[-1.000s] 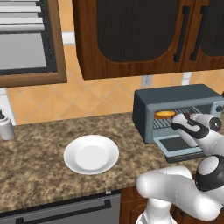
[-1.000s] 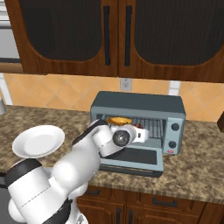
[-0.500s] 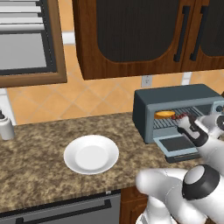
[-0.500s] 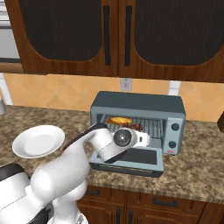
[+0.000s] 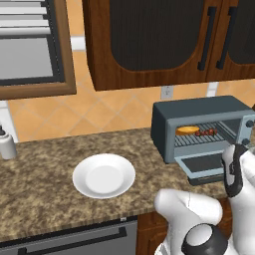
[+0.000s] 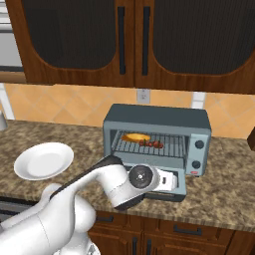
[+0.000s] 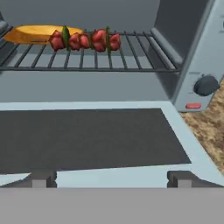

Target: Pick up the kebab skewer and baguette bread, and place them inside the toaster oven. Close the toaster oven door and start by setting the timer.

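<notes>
Toaster oven (image 6: 157, 119): blue-grey, on the granite counter (image 5: 45, 189) against the tiled wall; control panel with two knobs (image 6: 199, 152) on its right.

Toaster oven door (image 7: 94, 138): folded down flat, dark glass facing up, its bar handle at the near edge.

Baguette bread (image 7: 37, 33): lying on the wire rack (image 6: 149, 147) at the rear left, inside the oven.

Kebab skewer (image 7: 85, 40): on the same rack, just right of the bread and touching its end (red chunks, some green between).

Gripper (image 6: 172, 180): low over the front edge of the lowered door, holding nothing; its fingers are spread wide open. Compared with a second ago the hand has pulled back out of the oven mouth and dropped toward the door's edge.

White plate (image 5: 103, 175): bare, well left of the oven, unmoved.
</notes>
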You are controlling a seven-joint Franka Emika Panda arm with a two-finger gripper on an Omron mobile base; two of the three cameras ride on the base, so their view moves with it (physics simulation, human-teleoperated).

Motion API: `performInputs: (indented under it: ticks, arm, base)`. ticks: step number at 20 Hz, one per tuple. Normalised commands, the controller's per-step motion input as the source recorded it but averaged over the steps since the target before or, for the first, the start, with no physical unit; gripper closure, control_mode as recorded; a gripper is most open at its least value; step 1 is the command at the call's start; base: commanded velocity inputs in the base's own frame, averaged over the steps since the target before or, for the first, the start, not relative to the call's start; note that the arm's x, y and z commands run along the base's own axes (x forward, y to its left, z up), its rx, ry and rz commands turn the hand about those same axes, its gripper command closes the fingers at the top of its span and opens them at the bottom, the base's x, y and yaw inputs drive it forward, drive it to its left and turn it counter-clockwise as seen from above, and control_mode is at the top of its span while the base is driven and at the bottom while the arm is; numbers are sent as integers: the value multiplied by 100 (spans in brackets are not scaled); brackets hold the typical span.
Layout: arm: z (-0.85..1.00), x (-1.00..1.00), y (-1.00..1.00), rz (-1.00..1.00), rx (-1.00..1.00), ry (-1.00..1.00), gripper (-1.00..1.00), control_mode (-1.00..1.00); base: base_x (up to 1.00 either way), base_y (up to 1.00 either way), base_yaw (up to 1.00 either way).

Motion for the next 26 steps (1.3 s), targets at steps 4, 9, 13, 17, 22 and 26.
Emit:
performInputs:
  ticks: [4, 9, 13, 17, 22, 26]
  arm:
    - [0, -81, -14, 5, 0, 16, -100, -100]
    - [-19, -36, -2, 8, -2, 9, -100, -100]
    - [-38, -6, -6, 10, -3, 0, -100, -100]
    - [-43, 9, -4, 7, -4, 0, -100, -100]
    - [-14, 17, -4, 0, 0, 0, -100, -100]
    - [0, 26, 0, 0, 0, 0, -100, -100]
  base:
    - [0, 0, 0]
    - [0, 0, 0]
    - [0, 0, 0]
    - [0, 0, 0]
    - [0, 0, 0]
    - [0, 0, 0]
